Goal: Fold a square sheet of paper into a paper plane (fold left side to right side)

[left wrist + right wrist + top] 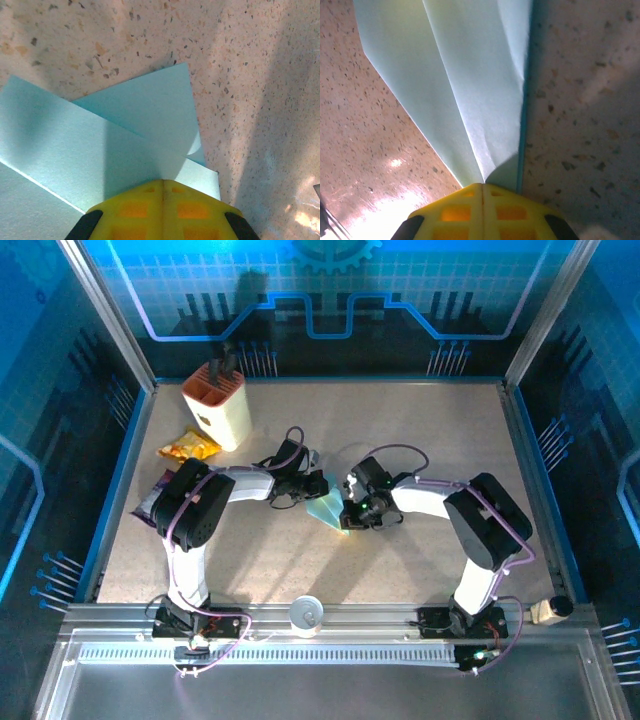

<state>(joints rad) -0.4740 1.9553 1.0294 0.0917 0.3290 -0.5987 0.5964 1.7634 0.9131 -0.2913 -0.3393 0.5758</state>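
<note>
Light-blue paper (328, 510), folded into a narrow wedge, lies near the middle of the speckled table (430, 440) in the top view, between the two grippers. The left gripper (312, 486) meets its upper left edge and the right gripper (352, 510) meets its right edge. A cream knife block (218, 405) stands at the far left of the table, with a yellow packet (188, 447) just beside it and a purple packet (152, 495) nearer, partly under the left arm. In the left wrist view, the paper (100, 150) shows several flat overlapping layers with straight, sharp edges. One upper flap crosses the sheet diagonally, and a small curl lifts at the right edge. The yellow fingers (135, 210) are closed pad to pad with no gap, their tips over the near edge of the paper. Whether a layer is pinched between them cannot be told. In the right wrist view, the paper (470, 75) narrows toward the yellow fingers (510, 210), with long creases converging at their seam and slight wrinkling near the tip. A darker blue edge runs along its right side. These jaws are also fully closed, tips touching the paper. A pinch cannot be confirmed.
</note>
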